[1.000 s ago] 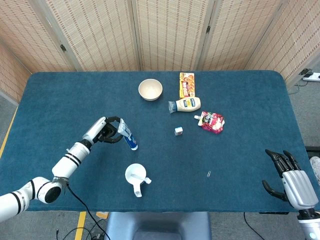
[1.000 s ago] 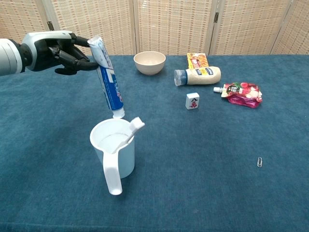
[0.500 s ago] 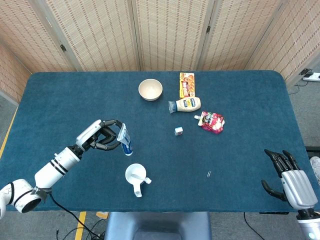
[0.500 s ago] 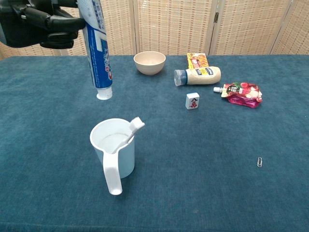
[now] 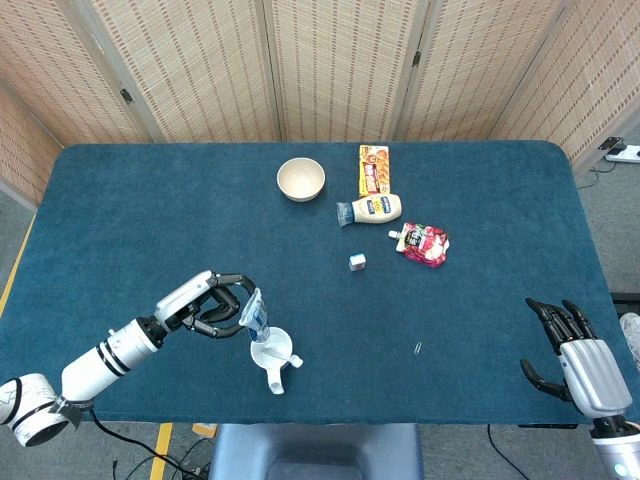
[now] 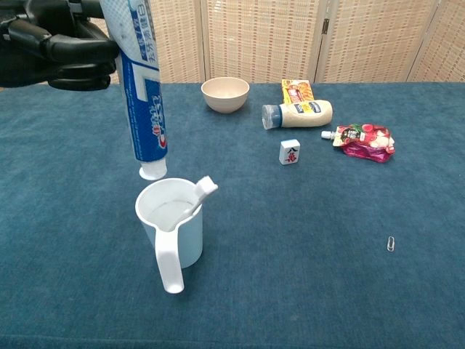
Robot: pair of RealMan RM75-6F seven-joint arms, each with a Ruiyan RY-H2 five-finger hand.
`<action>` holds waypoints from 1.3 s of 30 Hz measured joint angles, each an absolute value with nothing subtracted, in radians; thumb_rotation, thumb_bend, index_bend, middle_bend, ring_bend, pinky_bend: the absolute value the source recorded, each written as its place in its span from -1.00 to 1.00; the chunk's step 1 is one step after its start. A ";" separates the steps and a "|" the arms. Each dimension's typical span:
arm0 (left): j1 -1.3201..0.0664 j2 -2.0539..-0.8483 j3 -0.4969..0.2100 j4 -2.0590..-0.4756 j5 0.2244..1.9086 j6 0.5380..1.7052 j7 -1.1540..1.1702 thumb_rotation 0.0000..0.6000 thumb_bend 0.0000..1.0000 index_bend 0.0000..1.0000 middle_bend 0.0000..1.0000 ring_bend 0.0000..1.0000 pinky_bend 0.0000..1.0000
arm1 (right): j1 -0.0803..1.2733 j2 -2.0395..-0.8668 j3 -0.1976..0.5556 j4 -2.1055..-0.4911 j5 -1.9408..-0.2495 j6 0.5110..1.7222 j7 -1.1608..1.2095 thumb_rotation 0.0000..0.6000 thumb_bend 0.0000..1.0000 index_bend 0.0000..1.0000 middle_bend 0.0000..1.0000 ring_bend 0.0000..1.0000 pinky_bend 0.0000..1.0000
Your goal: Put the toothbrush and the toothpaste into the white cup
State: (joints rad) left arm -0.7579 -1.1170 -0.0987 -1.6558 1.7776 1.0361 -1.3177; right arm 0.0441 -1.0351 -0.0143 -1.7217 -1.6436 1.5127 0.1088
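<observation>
My left hand [image 5: 212, 306] [image 6: 54, 51] grips the top of a blue and white toothpaste tube [image 6: 142, 94] [image 5: 255, 318]. The tube hangs upright, cap down, just above the left rim of the white cup [image 6: 171, 225] [image 5: 271, 353]. A white toothbrush [image 6: 197, 196] leans inside the cup, its head over the right rim. My right hand [image 5: 578, 352] rests open at the table's near right corner, far from the cup.
At the back stand a cream bowl [image 6: 225, 94], a mayonnaise bottle [image 6: 299, 114] lying on its side and a yellow box [image 6: 296, 91]. A red pouch [image 6: 363, 139], a small white tile [image 6: 290, 151] and a paper clip [image 6: 391, 243] lie to the right.
My left hand carried the toothpaste tube up and toward the near edge, turning it upright; its cap now hangs just over the cup's rim. The right hand stayed put.
</observation>
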 measured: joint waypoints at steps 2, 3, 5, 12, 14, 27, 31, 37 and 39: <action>-0.765 -1.128 -0.087 -1.656 1.779 1.037 -1.312 1.00 -0.18 0.27 0.92 0.78 0.95 | 0.044 -1.036 -0.015 -1.722 -1.644 1.513 0.108 1.00 -0.50 -0.89 -0.70 -0.69 -0.85; -0.770 -1.136 -0.082 -1.656 1.779 1.037 -1.308 1.00 -0.18 0.27 0.92 0.78 0.95 | 0.044 -1.036 -0.015 -1.722 -1.644 1.514 0.107 1.00 -0.50 -0.89 -0.70 -0.69 -0.85; -0.777 -1.147 -0.075 -1.654 1.777 1.036 -1.302 1.00 -0.18 0.27 0.92 0.78 0.95 | 0.044 -1.036 -0.015 -1.722 -1.644 1.514 0.107 1.00 -0.50 -0.89 -0.70 -0.69 -0.85; -0.803 -1.200 -0.050 -1.642 1.757 1.030 -1.282 1.00 -0.18 0.27 0.92 0.78 0.95 | 0.041 -1.034 -0.015 -1.723 -1.640 1.515 0.107 1.00 -0.50 -0.89 -0.70 -0.69 -0.85; -0.808 -1.208 -0.046 -1.638 1.752 1.032 -1.277 1.00 -0.18 0.27 0.92 0.78 0.95 | 0.041 -1.034 -0.015 -1.723 -1.640 1.516 0.108 1.00 -0.50 -0.89 -0.70 -0.69 -0.85; -0.826 -1.258 -0.001 -1.592 1.719 1.001 -1.172 1.00 -0.18 0.25 0.92 0.78 0.95 | 0.038 -1.036 -0.016 -1.713 -1.637 1.517 0.119 1.00 -0.50 -0.89 -0.70 -0.69 -0.85; -0.826 -1.274 0.014 -1.578 1.710 0.995 -1.134 1.00 -0.18 0.24 0.91 0.78 0.95 | 0.041 -1.037 -0.016 -1.711 -1.639 1.515 0.120 1.00 -0.50 -0.89 -0.70 -0.69 -0.85; -0.822 -1.295 0.035 -1.558 1.700 0.991 -1.084 1.00 -0.18 -0.06 0.89 0.76 0.94 | 0.041 -1.037 -0.016 -1.712 -1.640 1.515 0.119 1.00 -0.50 -0.89 -0.70 -0.69 -0.85; -0.819 -1.299 0.041 -1.554 1.699 0.995 -1.074 1.00 -0.18 -0.25 0.88 0.75 0.94 | 0.041 -1.037 -0.016 -1.713 -1.640 1.516 0.119 1.00 -0.50 -0.89 -0.70 -0.69 -0.85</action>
